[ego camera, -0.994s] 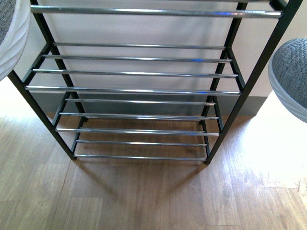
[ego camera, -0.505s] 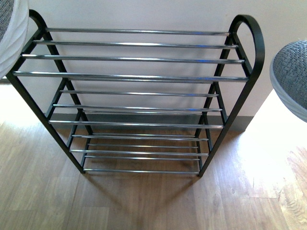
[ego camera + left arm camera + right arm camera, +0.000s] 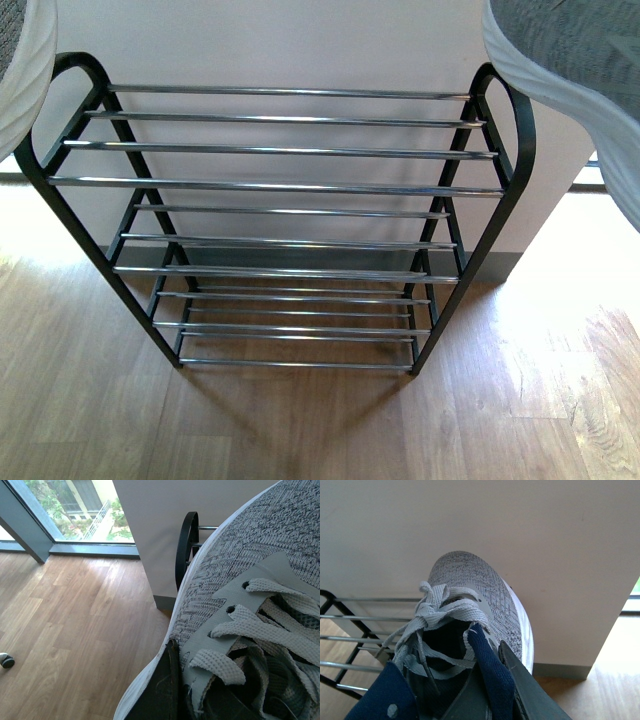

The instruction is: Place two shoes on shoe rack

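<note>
Shoe rack (image 3: 280, 186) is standing on wood floor (image 3: 300, 430) against pale wall (image 3: 280, 40); my left claw (image 3: 170, 685) is gripping one sneaker (image 3: 235, 565), right claw (image 3: 512, 695) its mate (image 3: 465, 572).

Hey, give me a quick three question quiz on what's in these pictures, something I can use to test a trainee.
1. True or false: the left sneaker already rests on the shoe rack.
2. What does the right gripper hold? A: a grey knit sneaker. B: a rubber slide. C: a rack bar.
3. Fill the gap: the rack stands on a ___ floor.

Key: 1 false; 2 A; 3 wooden.
</note>
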Motion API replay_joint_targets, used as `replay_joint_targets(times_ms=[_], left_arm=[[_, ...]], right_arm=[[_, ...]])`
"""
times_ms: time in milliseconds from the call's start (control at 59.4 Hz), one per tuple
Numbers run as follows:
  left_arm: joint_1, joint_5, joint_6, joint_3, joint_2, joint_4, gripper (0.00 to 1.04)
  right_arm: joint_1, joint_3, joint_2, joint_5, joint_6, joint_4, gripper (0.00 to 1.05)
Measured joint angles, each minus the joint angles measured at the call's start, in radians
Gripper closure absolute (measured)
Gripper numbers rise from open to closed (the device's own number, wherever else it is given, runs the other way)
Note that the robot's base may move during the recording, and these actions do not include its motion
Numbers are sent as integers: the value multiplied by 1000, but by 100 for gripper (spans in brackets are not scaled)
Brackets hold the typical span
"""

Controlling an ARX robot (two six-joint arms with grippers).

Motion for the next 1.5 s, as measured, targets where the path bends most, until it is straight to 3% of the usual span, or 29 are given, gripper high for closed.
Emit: replay_joint_targets(times_ms=[152,488,775,1179,1330,1499], left_arm=[[0,0,0,0,0,0,104],[0,0,0,0,0,0,104],[0,0,0,0,0,0,104],[0,0,0,0,0,0,104],[0,0,0,0,0,0,104],[0,0,0,0,0,0,104]], right_arm=[[110,183,212,124,109,-18,104],[220,401,423,200,293,-118,104],[200,481,608,257,444,-79,104],[118,547,697,282,422,-92,104],[119,548,671,257,460,-169,84],[104,527,595,163,556,-237,58]])
